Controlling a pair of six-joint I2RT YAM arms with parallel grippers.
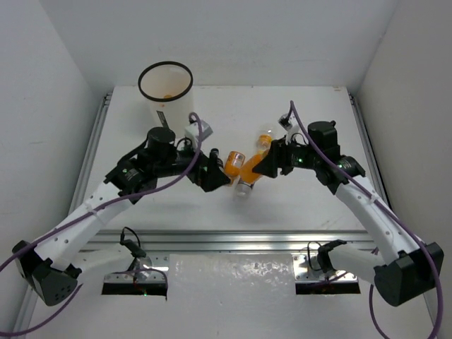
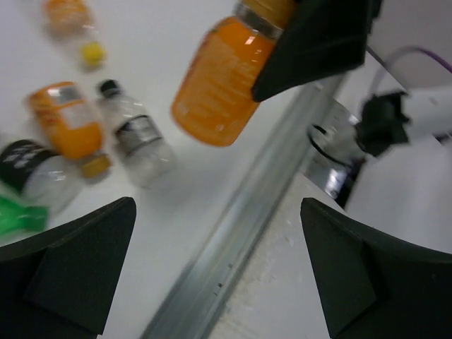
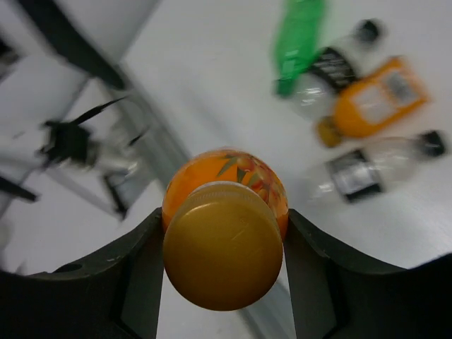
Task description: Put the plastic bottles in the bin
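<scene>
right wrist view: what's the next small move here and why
Probably carry it left to the open left tool, to hand it over: the right tool is shut on an orange bottle near its cap, and the bin stands open-topped, off to the far left.

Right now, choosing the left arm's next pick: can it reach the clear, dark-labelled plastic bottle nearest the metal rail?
Probably yes. The open left pincer faces that clear bottle, with bare table on its rail side. A lying orange bottle crowds its other side; the right pincer holds a second orange bottle close by.
</scene>
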